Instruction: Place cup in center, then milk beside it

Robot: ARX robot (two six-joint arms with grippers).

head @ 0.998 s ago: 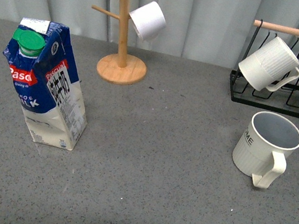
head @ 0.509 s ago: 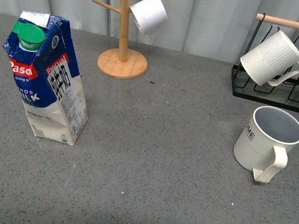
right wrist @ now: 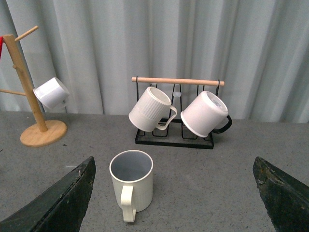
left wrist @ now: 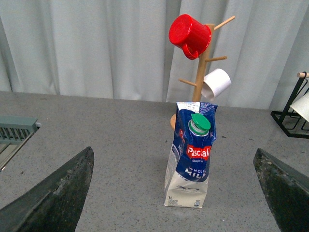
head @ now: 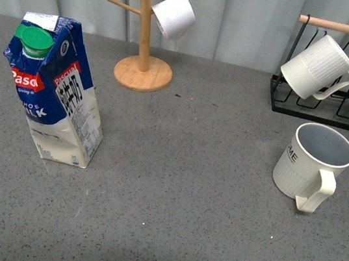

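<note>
Right wrist view: cup (right wrist: 132, 186) ahead of released right gripper (right wrist: 174, 164); stiff, probably breakable (slick glaze, likely); pinch its rim.

Staged lab bench dressed as a kitchen counter: pale curtain backdrop (head: 244, 16), speckled grey tabletop (head: 174, 222), wooden mug tree (head: 142, 73), black wire mug rack (right wrist: 176, 80).

My left claw (left wrist: 173, 151) is spread wide, its dark fingers (left wrist: 55, 193) sitting in the lower left and lower right corners of its wrist view, gripping nothing. My right claw (right wrist: 174, 159) is spread just as wide, fingers (right wrist: 58, 195) in the same two lower corners of its own view, also gripping nothing.
</note>
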